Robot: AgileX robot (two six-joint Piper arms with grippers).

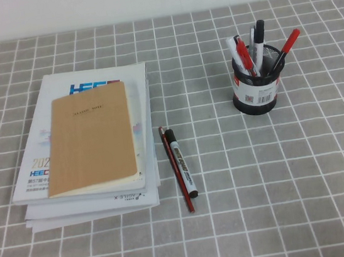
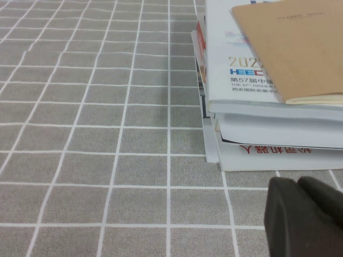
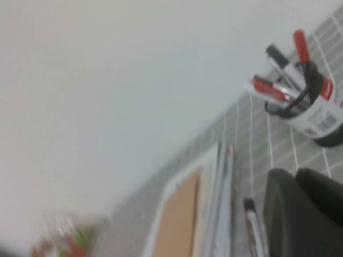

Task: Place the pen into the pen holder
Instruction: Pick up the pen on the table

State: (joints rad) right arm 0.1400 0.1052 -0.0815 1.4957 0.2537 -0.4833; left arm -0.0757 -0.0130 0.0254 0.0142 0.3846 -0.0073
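- Status: task not begun, as far as the views show. The pen [image 1: 181, 163] lies flat on the desk [image 1: 281, 190], near the centre, untouched.
- Pen position: just right of the stack of books [image 1: 89, 146], black cap pointing far, with a thin red pencil [image 1: 177, 169] lying alongside on its left, touching or nearly so.
- Target: the pen holder [image 1: 256, 91] stands upright, far and right of the pen, well apart from it. It already carries several pens, so free space inside is limited.
- Left gripper [image 2: 305, 217]: low over the desk at the near-left corner of the book stack, holding nothing; its fingers are closed.
- Right gripper [image 3: 303, 214]: raised, tilted, facing pen and holder, holding nothing; fingers likewise closed.
- Remaining: reach, grasp, lift, carry, insert, release.
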